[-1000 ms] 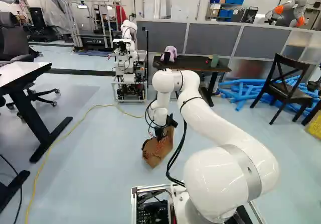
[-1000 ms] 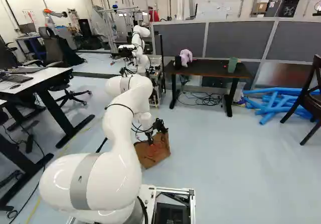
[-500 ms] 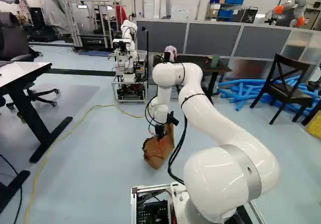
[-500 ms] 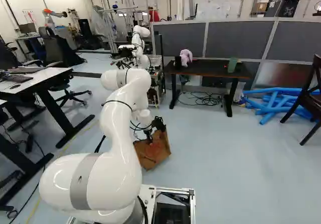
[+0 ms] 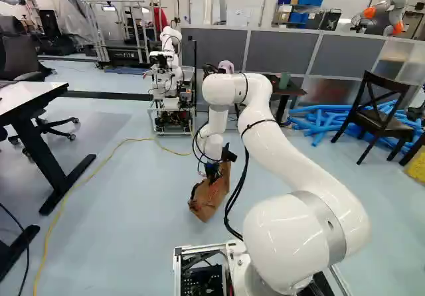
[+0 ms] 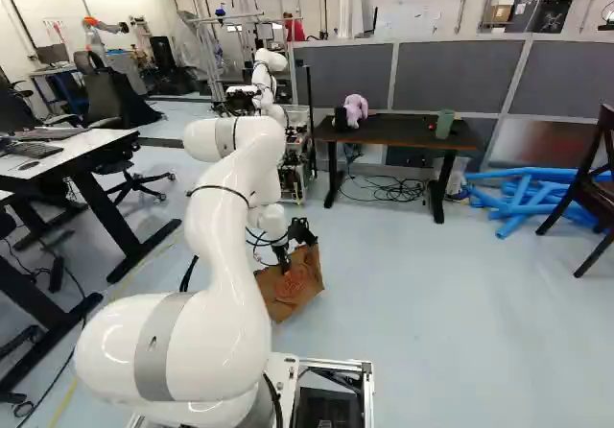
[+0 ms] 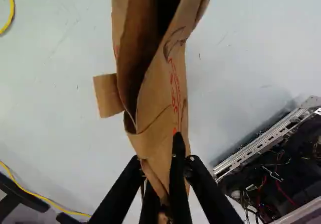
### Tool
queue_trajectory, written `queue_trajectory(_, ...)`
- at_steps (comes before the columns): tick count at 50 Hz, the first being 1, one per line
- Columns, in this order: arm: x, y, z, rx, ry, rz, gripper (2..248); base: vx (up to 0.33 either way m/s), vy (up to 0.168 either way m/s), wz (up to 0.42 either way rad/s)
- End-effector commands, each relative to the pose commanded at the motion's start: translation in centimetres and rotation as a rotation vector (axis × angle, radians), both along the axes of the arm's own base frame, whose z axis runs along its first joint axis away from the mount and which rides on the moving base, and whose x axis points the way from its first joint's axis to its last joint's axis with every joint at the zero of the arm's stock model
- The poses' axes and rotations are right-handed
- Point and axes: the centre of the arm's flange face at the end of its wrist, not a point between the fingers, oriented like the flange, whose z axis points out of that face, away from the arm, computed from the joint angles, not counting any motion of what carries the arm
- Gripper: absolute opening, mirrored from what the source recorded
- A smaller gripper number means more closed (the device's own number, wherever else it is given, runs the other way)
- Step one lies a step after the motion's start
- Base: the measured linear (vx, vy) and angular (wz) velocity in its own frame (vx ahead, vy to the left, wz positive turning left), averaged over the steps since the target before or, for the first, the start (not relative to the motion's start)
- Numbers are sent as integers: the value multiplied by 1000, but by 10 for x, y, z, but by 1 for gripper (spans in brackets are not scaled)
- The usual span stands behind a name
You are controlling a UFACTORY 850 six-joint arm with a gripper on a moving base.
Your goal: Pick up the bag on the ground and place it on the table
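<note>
The brown paper bag [image 6: 295, 292], tilted and marked in red, is low over the floor, nearer the base than the dark-topped table [image 6: 413, 134] and left of it in the right base view. Whether its lowest corner touches the floor cannot be told. The gripper [image 6: 284, 264] is closed on the bag; in the wrist view, folded paper narrows between the two fingers of the gripper [image 7: 161, 194], and the bag's dark interior shows ahead. The white arm [image 6: 223, 246] reaches down to it from the base side of the table.

On the table are a lilac plush toy [image 6: 356, 109] and a green cup [image 6: 444, 124]; black cables [image 6: 395, 191] lie beneath it. Right of the table are blue tubes [image 6: 523, 194] and a dark wooden chair [image 5: 382, 120]. Left of it stands another robot [image 5: 170, 47] on a metal-framed cart [image 5: 174, 118]. Behind the table runs a grey partition [image 6: 436, 75]. A white-topped desk [image 6: 69, 159] stands left of the table, closer to the base.
</note>
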Motion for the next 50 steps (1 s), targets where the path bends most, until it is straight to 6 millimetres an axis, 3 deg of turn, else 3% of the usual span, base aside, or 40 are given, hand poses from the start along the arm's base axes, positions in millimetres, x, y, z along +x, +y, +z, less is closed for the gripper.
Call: queue_trajectory(50,-39,6,76,-7,9,206,21,0,0,0)
